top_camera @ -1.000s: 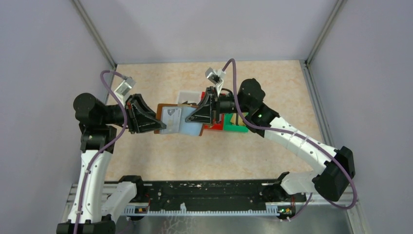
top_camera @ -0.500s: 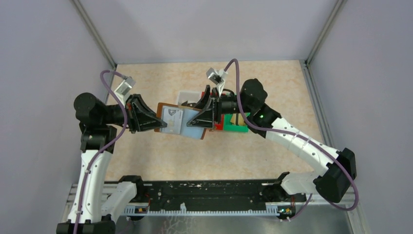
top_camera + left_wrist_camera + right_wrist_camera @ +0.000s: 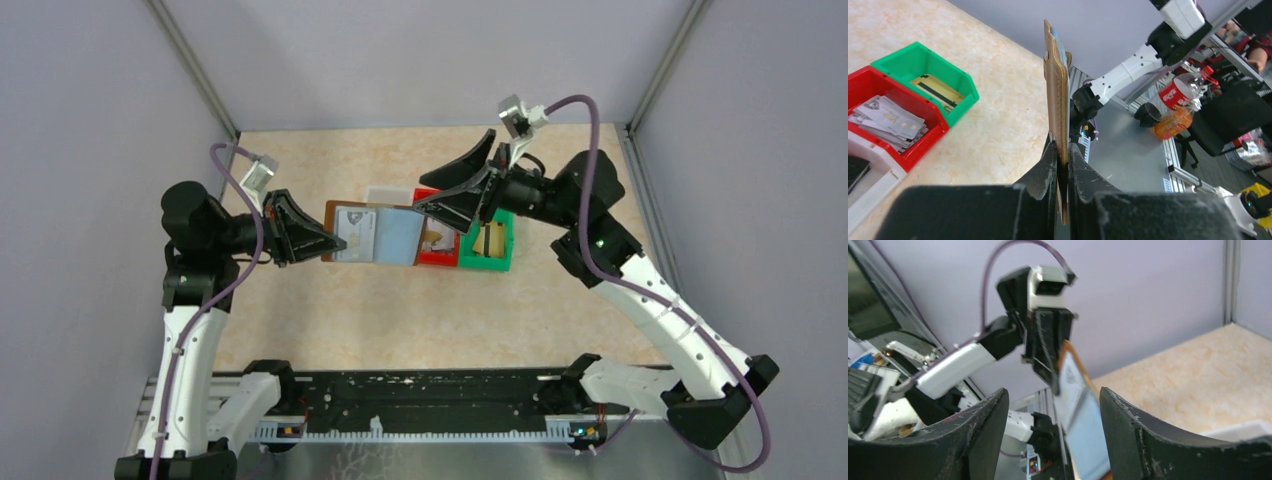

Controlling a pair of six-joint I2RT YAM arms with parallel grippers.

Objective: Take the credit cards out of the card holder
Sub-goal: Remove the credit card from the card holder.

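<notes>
Above the bench (image 3: 350,310), the card holder (image 3: 385,238) juts from the left gripper (image 3: 1062,150), pinched by one edge.
The right gripper (image 3: 1053,400) gapes near its free edge; best nip the silvery credit card (image 3: 355,232) squarely, then pull straight.

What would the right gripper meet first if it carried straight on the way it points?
Probably the card holder, its clear sleeves facing the right gripper's open jaws, held up by the left gripper; depth is hard to judge.

Overhead view from behind; close wrist views face-to-face across card holder (image 3: 1056,90)
</notes>
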